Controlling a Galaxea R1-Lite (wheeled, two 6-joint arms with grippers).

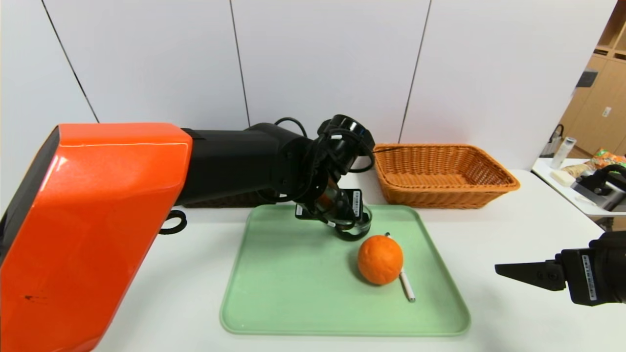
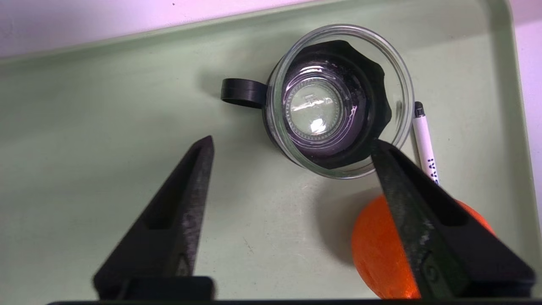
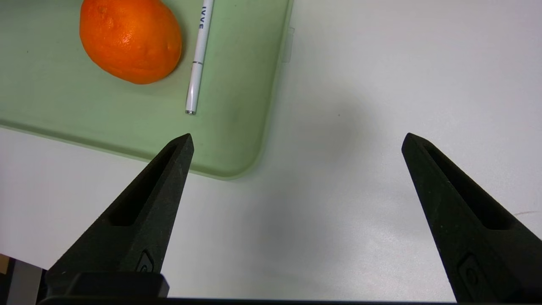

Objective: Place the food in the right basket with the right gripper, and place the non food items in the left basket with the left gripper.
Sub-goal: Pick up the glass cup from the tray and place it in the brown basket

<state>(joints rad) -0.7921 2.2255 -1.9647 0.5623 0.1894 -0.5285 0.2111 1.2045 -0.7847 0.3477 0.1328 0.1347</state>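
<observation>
A clear glass cup with a black handle stands upright at the back of the green tray. My left gripper hangs open over it, one fingertip at the cup's rim and nothing between the fingers. The orange lies on the tray just in front of the cup, with the white pen lying against its right side. My right gripper is open and empty over bare table right of the tray. The orange-tan right basket stands behind the tray. Only a sliver of the dark left basket shows behind my left arm.
My left arm's bulky orange housing fills the left foreground and hides the table behind it. A side table with packaged goods and another device stands at the far right. White wall panels close off the back.
</observation>
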